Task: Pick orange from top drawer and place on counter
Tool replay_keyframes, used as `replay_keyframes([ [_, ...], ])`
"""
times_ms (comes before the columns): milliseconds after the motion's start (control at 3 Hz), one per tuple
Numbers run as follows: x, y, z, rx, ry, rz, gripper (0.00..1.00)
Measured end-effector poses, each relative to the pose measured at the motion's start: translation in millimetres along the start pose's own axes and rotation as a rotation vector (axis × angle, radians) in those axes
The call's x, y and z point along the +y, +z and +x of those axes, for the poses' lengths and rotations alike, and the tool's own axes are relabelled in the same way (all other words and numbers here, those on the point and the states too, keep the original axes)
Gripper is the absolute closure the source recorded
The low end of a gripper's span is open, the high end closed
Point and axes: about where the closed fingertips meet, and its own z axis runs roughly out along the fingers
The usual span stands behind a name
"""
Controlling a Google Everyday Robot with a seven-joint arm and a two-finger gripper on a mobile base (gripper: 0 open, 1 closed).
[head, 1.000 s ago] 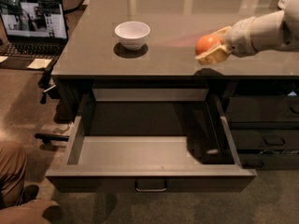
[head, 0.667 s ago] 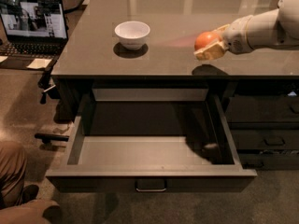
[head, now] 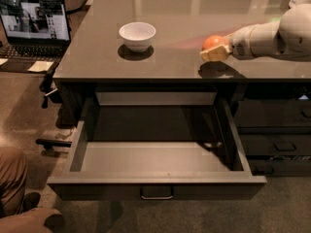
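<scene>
The orange (head: pixel 212 42) is held in my gripper (head: pixel 215 48), whose pale fingers (head: pixel 214 55) are opening around it. The gripper hovers above the glossy grey-brown counter (head: pixel 184 13), right of centre and near its front edge, and casts a shadow there. My pale arm reaches in from the right. The top drawer (head: pixel 155 164) is pulled wide open below the counter. Its grey floor is bare, and a small metal handle (head: pixel 156 194) sits on its front.
A white bowl (head: pixel 137 35) stands on the counter to the left of the gripper. Narrower dark drawers (head: pixel 274 144) are at the right. An open laptop (head: pixel 34 25) sits at the far left. A person's leg (head: pixel 12 174) is at the bottom left.
My gripper with the orange has moved a little left over the counter. The drawer and bowl have not moved.
</scene>
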Motion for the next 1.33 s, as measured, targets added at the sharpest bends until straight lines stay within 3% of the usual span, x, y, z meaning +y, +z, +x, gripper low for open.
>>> replay_keyframes([
  [333,-4.7,7.3,4.8,-0.010,0.060,0.013,0.58],
  [1000,-6.1,10.5,6.5,-0.022,0.083,0.009,0.13],
  [1333,-6.0,10.6,6.5,-0.022,0.083,0.009,0.00],
])
